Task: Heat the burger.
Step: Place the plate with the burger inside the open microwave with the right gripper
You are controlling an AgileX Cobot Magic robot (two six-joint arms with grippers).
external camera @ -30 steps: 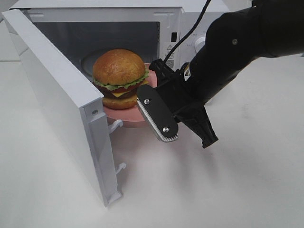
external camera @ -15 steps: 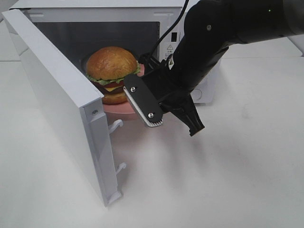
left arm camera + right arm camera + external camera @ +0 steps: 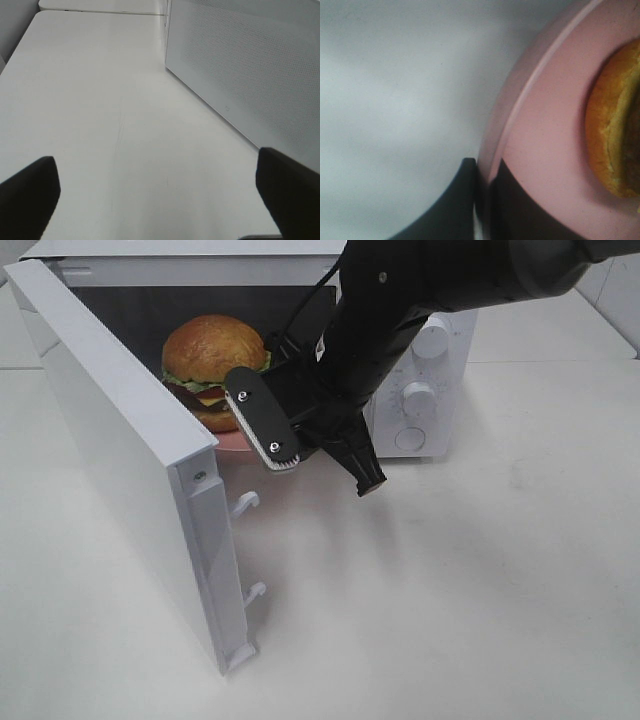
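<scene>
Exterior high: burger (image 3: pixel 213 358) upper left of frame, on pink plate (image 3: pixel 545 150) at the microwave (image 3: pixel 455 370) mouth, w/ right gripper (image 3: pixel 485 185) clenched on the plate rim. Risk: plate tilts or clips the open door (image 3: pixel 110 430), and the burger slides off. Left gripper (image 3: pixel 157 195) gaping, holding nothing.

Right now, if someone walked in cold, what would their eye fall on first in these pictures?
First, the glossy burger on its pink plate, at the mouth of the white microwave, whose door stands wide open on the left. Next, the bulky black right gripper, pinched shut on the plate's rim in front of the opening.
</scene>
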